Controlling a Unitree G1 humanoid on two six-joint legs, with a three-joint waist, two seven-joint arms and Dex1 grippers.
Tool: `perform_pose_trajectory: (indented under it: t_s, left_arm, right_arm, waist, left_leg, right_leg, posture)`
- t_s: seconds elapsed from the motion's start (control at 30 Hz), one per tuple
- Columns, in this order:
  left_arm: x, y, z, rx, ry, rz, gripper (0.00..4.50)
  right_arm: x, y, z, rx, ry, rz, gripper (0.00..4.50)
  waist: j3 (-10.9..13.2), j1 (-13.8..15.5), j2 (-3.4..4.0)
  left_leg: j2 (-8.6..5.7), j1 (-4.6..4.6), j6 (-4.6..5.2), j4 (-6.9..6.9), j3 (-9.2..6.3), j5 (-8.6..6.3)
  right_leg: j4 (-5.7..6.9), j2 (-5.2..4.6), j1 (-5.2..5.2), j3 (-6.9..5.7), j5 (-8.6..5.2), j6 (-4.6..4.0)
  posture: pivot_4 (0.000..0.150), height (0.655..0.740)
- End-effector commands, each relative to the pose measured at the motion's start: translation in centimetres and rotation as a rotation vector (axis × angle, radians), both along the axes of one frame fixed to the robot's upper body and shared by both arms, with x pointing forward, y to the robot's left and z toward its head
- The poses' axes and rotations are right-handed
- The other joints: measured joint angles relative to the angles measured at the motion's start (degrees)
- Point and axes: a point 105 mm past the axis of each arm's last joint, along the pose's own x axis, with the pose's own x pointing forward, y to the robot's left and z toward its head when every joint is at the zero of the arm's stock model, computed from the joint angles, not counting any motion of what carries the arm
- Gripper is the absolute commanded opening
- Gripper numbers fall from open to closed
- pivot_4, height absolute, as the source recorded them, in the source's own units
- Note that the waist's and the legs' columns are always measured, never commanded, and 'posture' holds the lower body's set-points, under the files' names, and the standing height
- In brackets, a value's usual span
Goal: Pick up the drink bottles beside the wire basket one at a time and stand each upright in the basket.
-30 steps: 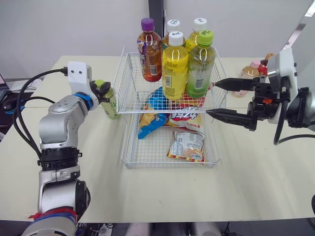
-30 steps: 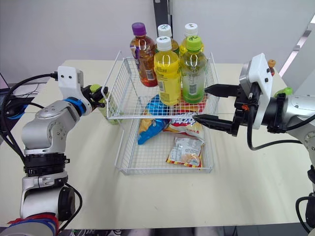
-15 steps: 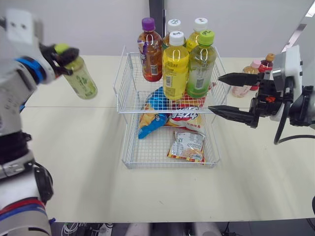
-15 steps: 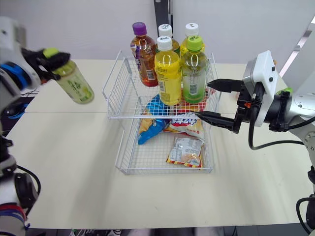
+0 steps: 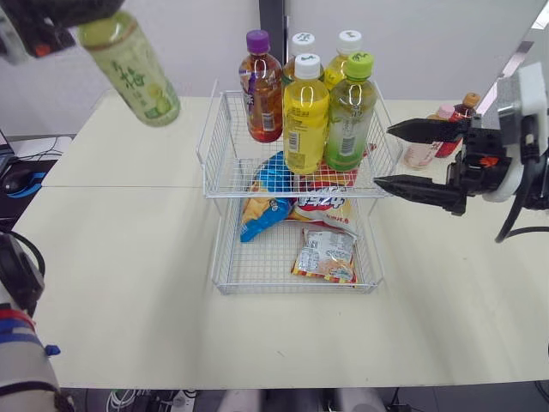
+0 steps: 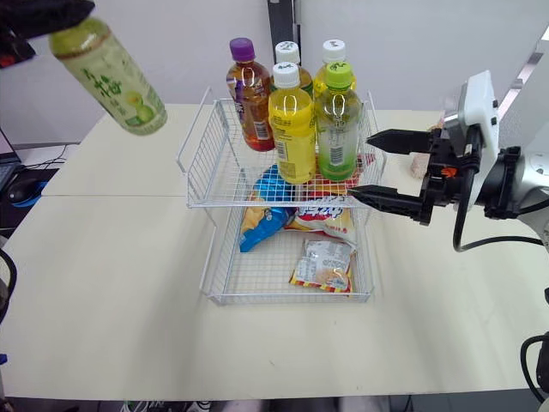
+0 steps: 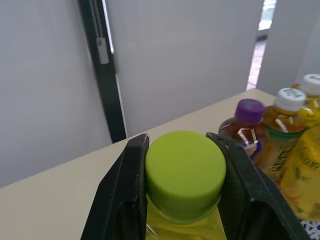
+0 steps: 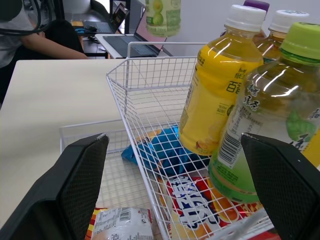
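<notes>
My left gripper (image 7: 185,172) is shut on the lime cap of a green tea bottle (image 5: 133,64). The bottle hangs tilted, high above the table to the left of the wire basket (image 5: 225,196). The basket's upper tier holds several upright bottles, among them a purple-capped one (image 5: 262,90), a yellow one (image 5: 304,116) and a green one (image 5: 350,116). My right gripper (image 5: 384,156) stands open at the basket's right side, level with the upper tier, with nothing between its fingers. Behind it on the table lie a pink-capped bottle (image 5: 426,150) and a dark red bottle (image 5: 459,129), partly hidden.
The basket's lower tier (image 5: 292,290) holds a blue snack bag (image 5: 266,202) and a small packet (image 5: 326,256). The right wrist view shows a person's sleeve (image 8: 17,20) and a laptop (image 8: 127,42) beyond the table's left side. Bare tabletop (image 5: 129,257) lies left of and in front of the basket.
My left arm has lifted the green tea bottle from the table beside the basket up high to the left. My right gripper has drawn back slightly to the right, still open.
</notes>
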Motion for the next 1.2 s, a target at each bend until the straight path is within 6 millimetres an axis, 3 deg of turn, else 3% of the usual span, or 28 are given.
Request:
perform_pose_trajectory:
  t_s: [0.03, 0.57, 1.2]
  left_arm:
    - [-1.9, -0.5, 3.2, -0.003, -0.106, -0.060, 1.38]
    - [0.1, -8.5, 1.0, 0.108, 0.044, -0.399, 1.38]
    - [3.2, -12.8, -3.3, 0.189, 0.075, -0.512, 1.38]
  right_arm:
    - [-0.8, -0.4, 1.8, 0.019, -0.056, 0.011, 4.50]
    - [-1.7, -0.2, 2.6, 0.072, -0.066, 0.044, 4.50]
    - [-1.9, -0.4, 2.6, 0.089, -0.074, -0.006, 4.50]
  waist:
    - [0.00, -0.07, 0.00]
    - [0.00, -0.25, 0.00]
    - [0.01, -0.70, 0.02]
  left_leg:
    - [0.01, 0.00, 0.00, 0.01, 0.00, 0.00]
    - [0.00, 0.00, 0.00, 0.03, 0.03, 0.00]
    - [-0.01, -0.01, 0.01, 0.05, 0.02, 0.00]
  right_leg:
    - [0.02, 0.01, 0.00, 0.00, 0.00, 0.00]
    - [0.04, 0.00, -0.01, 0.04, -0.01, 0.01]
    - [0.06, -0.03, 0.00, 0.04, -0.01, 0.01]
  posture:
    - [0.150, 0.7400]
    - [0.150, 0.7400]
    - [0.150, 0.7400]
